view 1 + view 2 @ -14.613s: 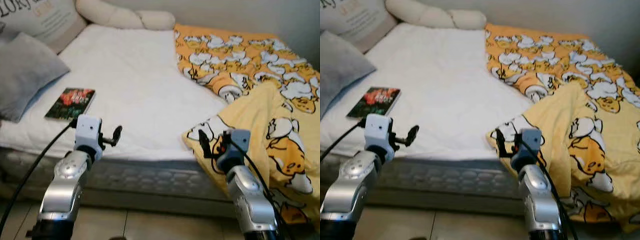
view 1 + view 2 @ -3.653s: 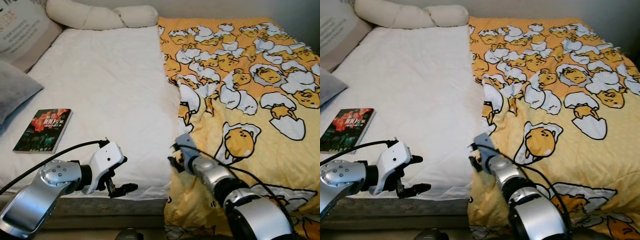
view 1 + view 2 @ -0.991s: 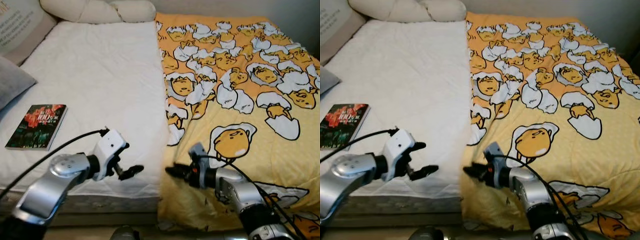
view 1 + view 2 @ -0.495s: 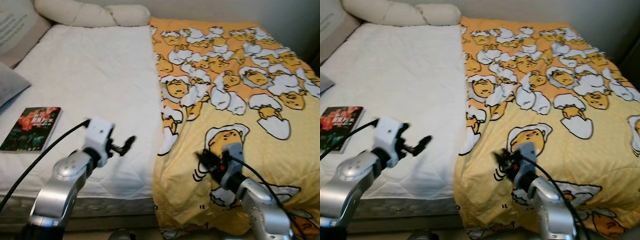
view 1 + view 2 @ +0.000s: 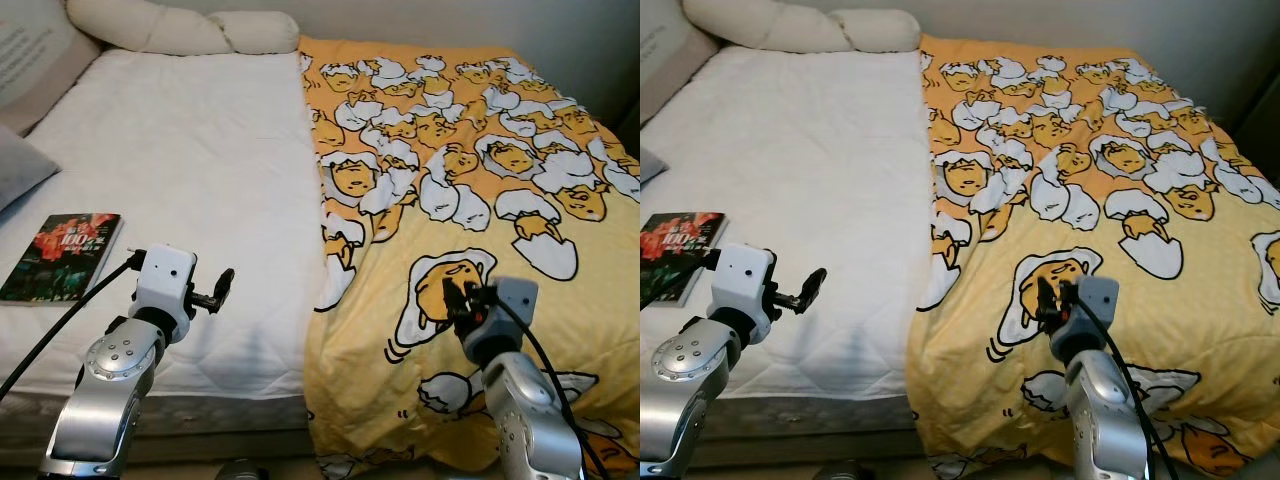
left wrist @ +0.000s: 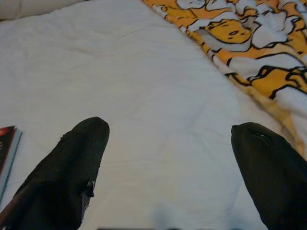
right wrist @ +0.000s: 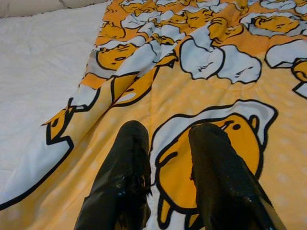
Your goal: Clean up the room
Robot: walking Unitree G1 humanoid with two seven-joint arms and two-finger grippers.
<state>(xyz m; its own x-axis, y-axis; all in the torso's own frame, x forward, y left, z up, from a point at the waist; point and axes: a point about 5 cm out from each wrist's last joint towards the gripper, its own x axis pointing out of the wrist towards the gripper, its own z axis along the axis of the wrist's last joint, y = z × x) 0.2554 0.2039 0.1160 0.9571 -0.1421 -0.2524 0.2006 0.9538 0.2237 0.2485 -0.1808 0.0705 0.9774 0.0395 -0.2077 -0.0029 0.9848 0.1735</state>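
Covering the right half of the bed (image 5: 200, 150), yellow egg-print blanket (image 5: 480, 200) lies spread nearly flat, likely so the bare white half can be covered next. Hovering over the front edge: left end effector (image 5: 222, 285) released wide above the sheet; right end effector (image 5: 1050, 295) slightly parted, grasping nothing, above the blanket. Resting near the front left corner, book (image 5: 65, 255), cover reading "100". Pillows (image 5: 180, 30) along the far edge.

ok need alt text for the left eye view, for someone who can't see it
A bed seen from its side: a yellow blanket with egg cartoon prints covers its right half, bare white sheet its left. A book lies near the left edge. The left gripper hovers open over the sheet; the right gripper hovers over the blanket.
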